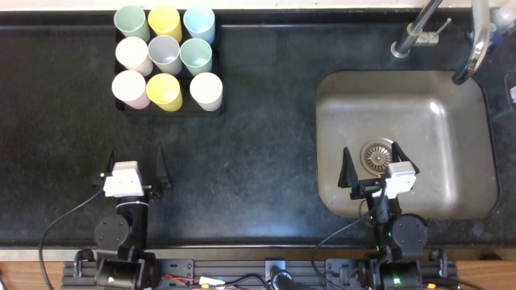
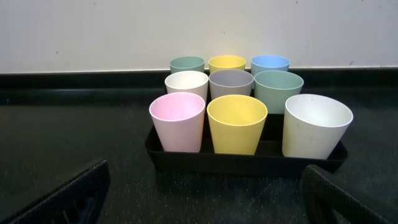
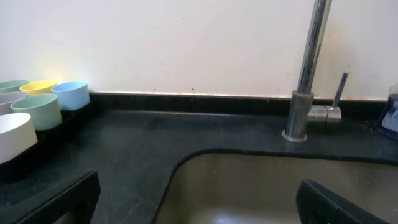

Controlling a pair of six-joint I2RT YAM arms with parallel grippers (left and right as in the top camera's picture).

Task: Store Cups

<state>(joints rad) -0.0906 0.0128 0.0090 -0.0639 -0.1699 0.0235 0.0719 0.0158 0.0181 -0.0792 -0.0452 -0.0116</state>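
A black tray (image 1: 216,109) (image 2: 249,163) at the back left of the dark counter holds several pastel cups in three rows. The front row has a pink cup (image 2: 178,121), a yellow cup (image 2: 237,123) and a white cup (image 2: 314,125) that leans a little. My left gripper (image 1: 136,167) (image 2: 205,199) stands open near the counter's front, apart from the tray, with nothing between its fingers. My right gripper (image 1: 373,165) (image 3: 199,199) is open over the sink, holding nothing. The right wrist view catches the tray's cups (image 3: 37,107) off to one side.
A steel sink (image 1: 459,105) (image 3: 249,186) fills the right side, with a tap (image 1: 419,28) (image 3: 308,74) behind it. A wall (image 2: 199,31) runs along the counter's back edge. Bare counter (image 1: 242,177) lies between the tray and the sink.
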